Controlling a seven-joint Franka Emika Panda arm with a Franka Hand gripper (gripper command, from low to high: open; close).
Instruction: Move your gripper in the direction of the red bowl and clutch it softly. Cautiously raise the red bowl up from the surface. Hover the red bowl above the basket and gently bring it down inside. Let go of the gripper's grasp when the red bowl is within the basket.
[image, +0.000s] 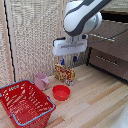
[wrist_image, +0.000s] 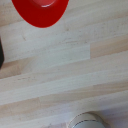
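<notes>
The wrist view's edge crops the red bowl (wrist_image: 41, 11); the end effector is unseen there.

Pale wood table top (image: 95, 102), wicker screen (image: 35, 35)

Plain red bowl (image: 61, 92), red lattice basket (image: 26, 104) with seemingly blue-grey rim, pink cup (image: 41, 80), white gripper (image: 69, 61)

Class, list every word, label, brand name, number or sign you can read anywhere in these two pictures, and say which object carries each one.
No text can be read in either view.
The small packet behind the red bowl has red and yellow printing, too blurred to read.
The basket, the pink cup and the gripper show no lettering.
</notes>
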